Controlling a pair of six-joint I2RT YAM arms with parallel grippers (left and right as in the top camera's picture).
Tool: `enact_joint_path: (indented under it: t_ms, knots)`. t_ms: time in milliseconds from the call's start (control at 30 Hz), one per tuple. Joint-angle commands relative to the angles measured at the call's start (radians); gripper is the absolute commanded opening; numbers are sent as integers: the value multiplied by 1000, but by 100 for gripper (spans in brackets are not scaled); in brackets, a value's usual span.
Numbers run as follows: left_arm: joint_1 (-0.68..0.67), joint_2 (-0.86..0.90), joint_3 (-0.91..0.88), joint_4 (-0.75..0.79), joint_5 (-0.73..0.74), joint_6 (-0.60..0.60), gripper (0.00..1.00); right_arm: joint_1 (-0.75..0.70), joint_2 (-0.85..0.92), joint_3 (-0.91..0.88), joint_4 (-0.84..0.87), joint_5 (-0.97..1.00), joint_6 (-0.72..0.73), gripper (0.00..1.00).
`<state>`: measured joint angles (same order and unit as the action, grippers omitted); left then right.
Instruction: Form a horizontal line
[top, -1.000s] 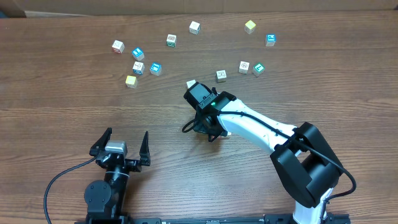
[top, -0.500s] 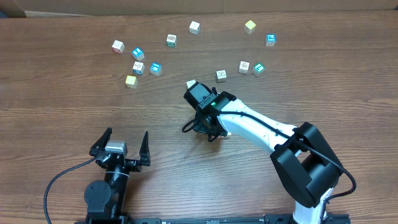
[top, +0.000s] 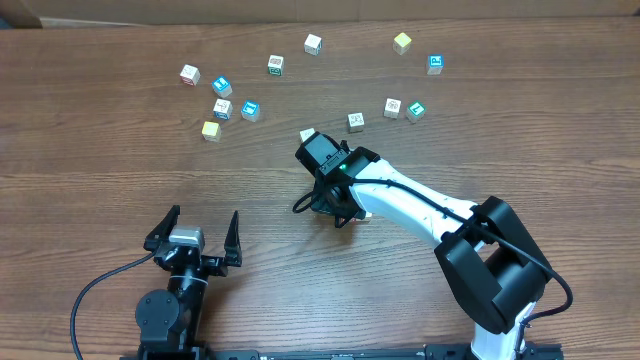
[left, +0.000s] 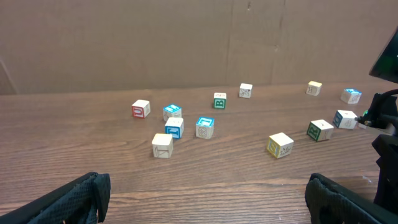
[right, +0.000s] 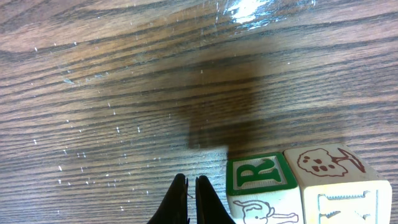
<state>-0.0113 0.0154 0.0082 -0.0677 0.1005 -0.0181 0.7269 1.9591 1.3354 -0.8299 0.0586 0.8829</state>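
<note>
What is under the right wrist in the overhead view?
Overhead, only the corner of a pale cube peeks out past the right wrist; the rest is covered. The wrist camera shows a green-R block right beside a tree-printed block, next to the shut jaws.

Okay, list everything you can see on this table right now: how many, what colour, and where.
Left cubes: five, three blue-printed, one red-printed, one pale yellow; loosely clustered at the far left.
Far cubes: four, green-printed, white, yellow, blue-printed; spread along the far edge.
Middle cubes: three, two whitish, one green-printed; right of centre.
Half-hidden cubes: three, two pale, one green-printed; at the right gripper.
Table: one, brown wood; under everything.
Left gripper: one, black; near edge, open, empty.
Right gripper: one, black; mid-table, shut, nothing between its fingers.
</note>
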Motion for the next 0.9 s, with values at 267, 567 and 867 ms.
enact_joint_path:
  t_ms: [267,567,867]
  knots:
    - [7,-10,-3,-2,-4,23,100,-10,14,11,4,3,17,4]
    - [7,-10,-3,-2,-4,23,100,-18,14,11,-5,3,31,4]
    - [7,-10,-3,-2,-4,23,100,-18,14,11,-5,6,31,4]
